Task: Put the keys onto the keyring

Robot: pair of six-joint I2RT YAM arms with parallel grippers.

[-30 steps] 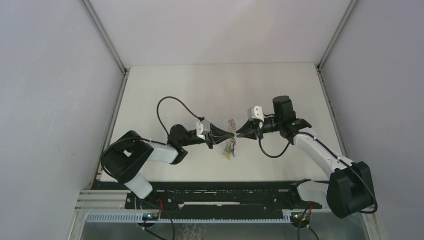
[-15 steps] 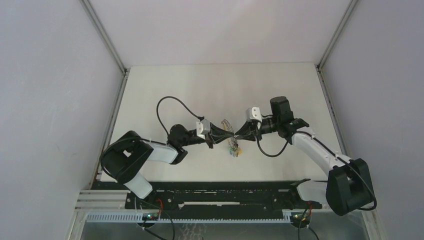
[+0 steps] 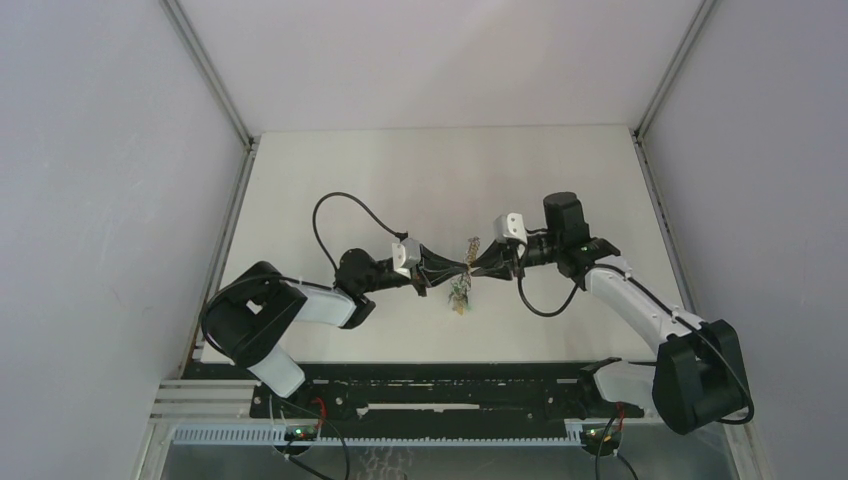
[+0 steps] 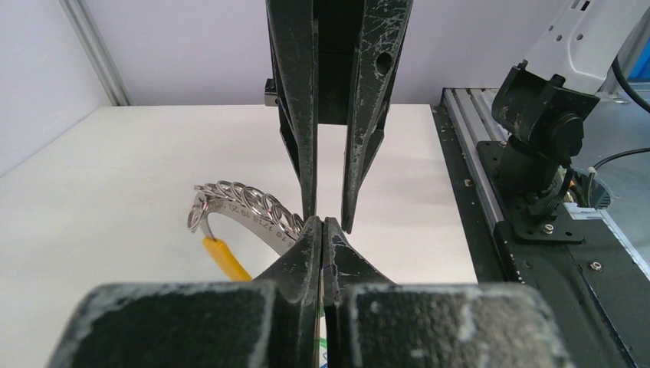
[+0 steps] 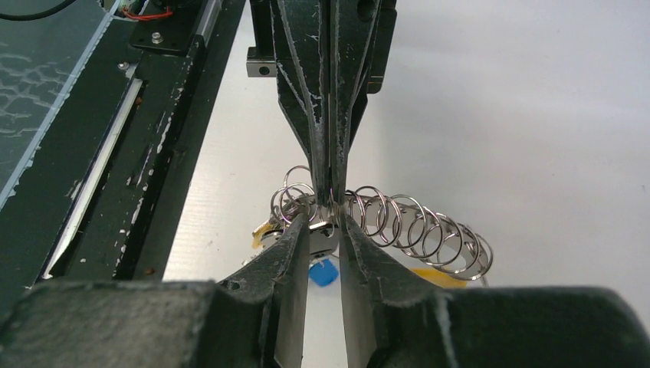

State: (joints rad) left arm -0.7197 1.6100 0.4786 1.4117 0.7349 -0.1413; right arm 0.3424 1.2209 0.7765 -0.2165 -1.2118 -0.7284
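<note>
The keyring (image 3: 470, 247) hangs above the table between my two grippers. It is a curved silvery band with several small rings (image 4: 244, 202) (image 5: 414, 222), a yellow tag (image 4: 224, 257) and a blue tag (image 5: 323, 272) below it. My left gripper (image 3: 461, 268) (image 4: 322, 223) is shut, its tips pinching the end of the band. My right gripper (image 3: 479, 266) (image 5: 326, 222) faces it tip to tip, its jaws slightly open around the band's silver end. The small black-headed key is not visible in any view.
The white table (image 3: 400, 180) has grey walls on three sides. The black base rail (image 3: 430, 385) (image 4: 552, 253) runs along the near edge. The bunch of tags (image 3: 458, 295) dangles well above the tabletop.
The right gripper shifted left half a second ago and has come back right; the rings moved with it, now a little further right. The left arm has hardly moved.
</note>
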